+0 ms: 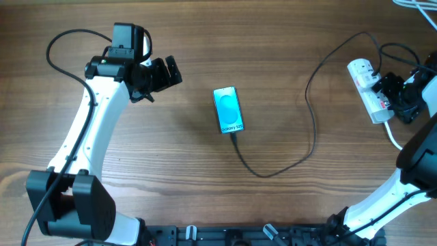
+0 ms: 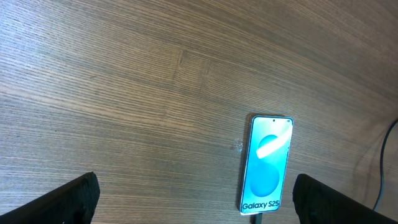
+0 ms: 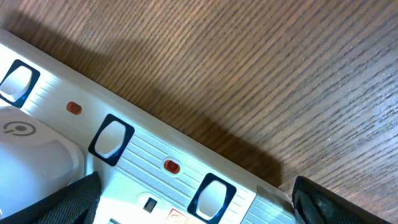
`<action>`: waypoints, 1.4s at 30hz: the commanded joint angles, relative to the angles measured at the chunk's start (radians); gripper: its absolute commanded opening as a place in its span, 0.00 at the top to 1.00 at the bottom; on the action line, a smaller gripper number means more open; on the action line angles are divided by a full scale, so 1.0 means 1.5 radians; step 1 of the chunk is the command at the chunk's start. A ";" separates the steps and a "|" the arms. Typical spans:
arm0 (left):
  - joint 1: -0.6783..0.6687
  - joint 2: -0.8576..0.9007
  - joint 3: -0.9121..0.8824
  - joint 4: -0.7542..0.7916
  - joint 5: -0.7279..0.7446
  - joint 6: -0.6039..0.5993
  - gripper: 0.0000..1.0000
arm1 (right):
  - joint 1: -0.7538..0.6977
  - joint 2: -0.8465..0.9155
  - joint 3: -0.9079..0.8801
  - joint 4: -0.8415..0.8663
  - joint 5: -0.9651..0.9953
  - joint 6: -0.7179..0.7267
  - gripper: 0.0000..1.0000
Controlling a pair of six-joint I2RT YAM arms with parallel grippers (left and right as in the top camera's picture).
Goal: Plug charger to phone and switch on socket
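The phone [image 1: 228,109] lies face up at the table's middle, screen lit teal, and it also shows in the left wrist view [image 2: 267,163]. The charger's thin black cable [image 1: 311,116] runs from the phone's bottom edge in a loop to a white adapter [image 3: 31,158] on the socket [image 1: 365,85]. My left gripper [image 1: 162,74] is open and empty, left of the phone and above the table [image 2: 199,208]. My right gripper [image 1: 399,102] is open and straddles the socket [image 3: 143,168] near a white rocker switch [image 3: 211,198]. Small red marks sit beside the switches.
The socket's thick white cord [image 1: 394,135] runs off toward the right arm's base. More white cords [image 1: 418,8] lie at the far right corner. The arm bases stand at the table's front edge, left and right.
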 commanded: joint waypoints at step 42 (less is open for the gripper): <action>0.002 -0.004 -0.003 0.000 -0.009 0.001 0.00 | 0.006 0.020 0.049 -0.106 0.153 -0.021 0.00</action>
